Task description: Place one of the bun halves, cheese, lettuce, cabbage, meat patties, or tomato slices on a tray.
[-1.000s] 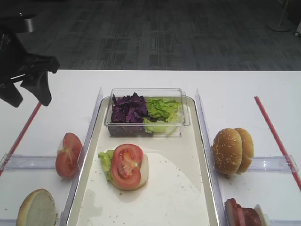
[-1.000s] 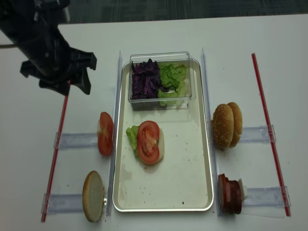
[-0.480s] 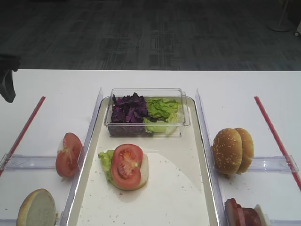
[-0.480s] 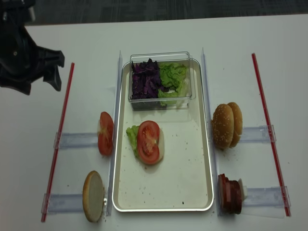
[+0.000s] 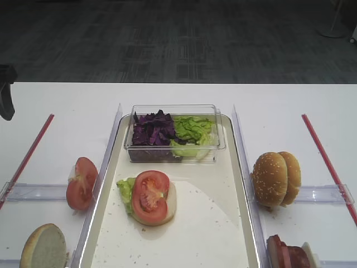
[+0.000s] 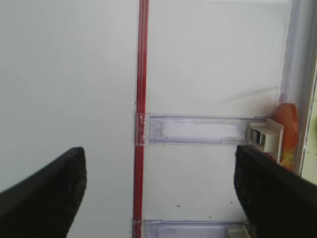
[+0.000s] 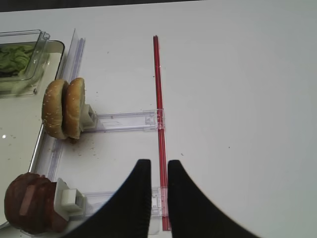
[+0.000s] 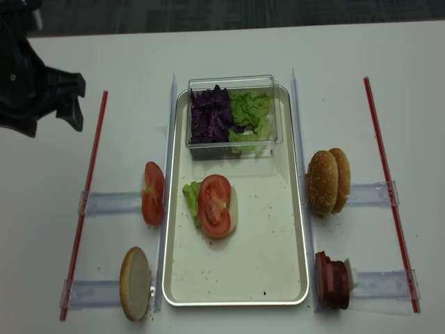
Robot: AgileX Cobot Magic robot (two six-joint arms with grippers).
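Observation:
The tray [image 8: 240, 275] [image 5: 195, 234] holds a flat bun half topped with lettuce and a tomato slice [image 8: 214, 204] [image 5: 149, 195]. More tomato slices [image 8: 151, 193] [image 5: 81, 183] [image 6: 287, 124] stand left of it, with a cut bun half [image 8: 135, 283] below them. Sesame bun halves [image 8: 328, 181] [image 7: 63, 109] and meat patties [image 8: 332, 280] [image 7: 29, 208] stand to the right. Cabbage [image 8: 208, 115] and lettuce [image 8: 249, 111] fill a clear box. Cheese is out of view. My left gripper [image 8: 54, 124] [image 6: 158, 198] hangs open and empty at far left. My right gripper [image 7: 158, 166] is slightly open and empty.
Red strips [image 8: 89, 202] [image 8: 389, 188] [image 7: 158, 99] run down both sides of the table. Clear plastic holders [image 8: 111, 203] [image 7: 124, 120] [image 6: 198, 130] and upright clear rails [image 8: 167, 139] flank the tray. The clear box [image 5: 174, 111] sits on the tray's far end.
My left gripper has pulled away leftwards from beside the tray to the table's far left, and its jaws have spread wider. Nothing else has moved.

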